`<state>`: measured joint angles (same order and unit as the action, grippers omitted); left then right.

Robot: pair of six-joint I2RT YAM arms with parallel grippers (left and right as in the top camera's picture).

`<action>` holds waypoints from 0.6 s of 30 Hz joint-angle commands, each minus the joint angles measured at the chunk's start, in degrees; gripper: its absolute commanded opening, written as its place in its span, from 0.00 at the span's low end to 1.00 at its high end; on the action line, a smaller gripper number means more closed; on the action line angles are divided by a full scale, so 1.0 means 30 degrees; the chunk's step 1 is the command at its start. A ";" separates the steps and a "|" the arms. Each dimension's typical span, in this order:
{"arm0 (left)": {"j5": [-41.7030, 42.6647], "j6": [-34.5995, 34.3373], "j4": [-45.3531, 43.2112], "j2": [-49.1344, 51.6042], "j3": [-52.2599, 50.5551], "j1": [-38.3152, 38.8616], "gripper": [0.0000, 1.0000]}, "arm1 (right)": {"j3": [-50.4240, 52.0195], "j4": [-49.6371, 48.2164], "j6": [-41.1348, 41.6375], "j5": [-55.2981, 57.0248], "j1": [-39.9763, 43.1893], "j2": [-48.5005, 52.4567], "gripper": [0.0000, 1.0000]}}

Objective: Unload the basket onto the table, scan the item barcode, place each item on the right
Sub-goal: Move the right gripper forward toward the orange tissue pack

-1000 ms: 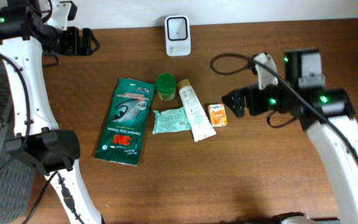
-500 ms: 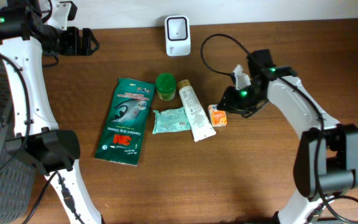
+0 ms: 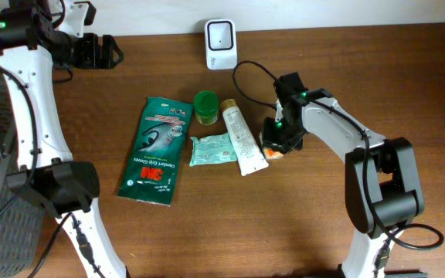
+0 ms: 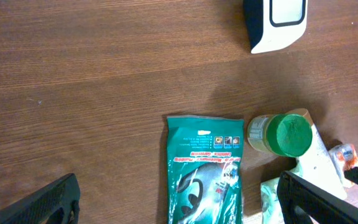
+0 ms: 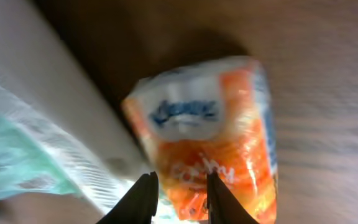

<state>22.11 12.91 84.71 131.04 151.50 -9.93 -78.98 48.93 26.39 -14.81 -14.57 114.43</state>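
Right arm (image 3: 338,135) has swung in from the right side of the table (image 3: 207,232) and now sits low over the row of goods; nothing else has shifted. Left arm (image 3: 29,100) stands along the left edge, its left gripper (image 3: 103,50) at the far left corner, jaws spread wide and empty, above bare wood. Green pouch (image 3: 159,150) lies flat, left of centre. White tube (image 3: 242,139) lies lengthwise to its right, with the teal packet (image 3: 211,150) touching the tube's left side and the green-lidded jar (image 3: 205,106) upright just beyond the packet. White scanner (image 3: 221,35) stands at the far edge, well apart from the row. Orange packet (image 5: 210,143) lies on the table, touching the tube's right side. Right gripper (image 3: 275,143) is just above it, fingers (image 5: 143,198) drawn close and not yet gripping the packet; wrist view is blurred.
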 commanded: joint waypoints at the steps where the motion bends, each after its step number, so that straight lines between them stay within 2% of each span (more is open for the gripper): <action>1: 0.0204 0.0291 0.0007 -0.0226 0.0124 0.0007 0.99 | -0.0277 0.0729 -0.0721 0.2222 0.0415 0.0160 0.24; 4: 0.0204 0.0291 0.0007 -0.0226 0.0124 0.0007 0.99 | -0.0328 0.1064 -0.2667 0.2062 0.1552 0.0138 0.25; 8: 0.0204 0.0291 0.0007 -0.0226 0.0124 0.0007 0.99 | -0.2280 0.2659 -0.8051 -0.3585 0.2200 0.0117 0.32; 11: 0.0204 0.0291 0.0007 -0.0226 0.0124 0.0007 0.99 | -0.2579 0.3504 -0.8233 -0.3840 0.1472 0.0124 0.34; 13: 0.0204 0.0291 0.0007 -0.0226 0.0124 0.0007 0.99 | -0.1836 0.3483 -0.8123 -0.2492 0.0903 0.0124 0.36; 16: 0.0204 0.0299 0.0007 -0.0226 0.0124 0.0007 0.99 | -0.0517 0.3337 -0.5916 -0.0087 0.1027 0.0131 0.36; 18: 0.0204 0.0291 0.0007 -0.0226 0.0124 0.0007 0.99 | 0.0138 0.3235 -0.5472 0.0146 0.1588 0.0131 0.36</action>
<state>22.11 12.88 84.71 131.04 151.50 -9.93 -80.66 58.78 7.01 -18.04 -11.66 114.63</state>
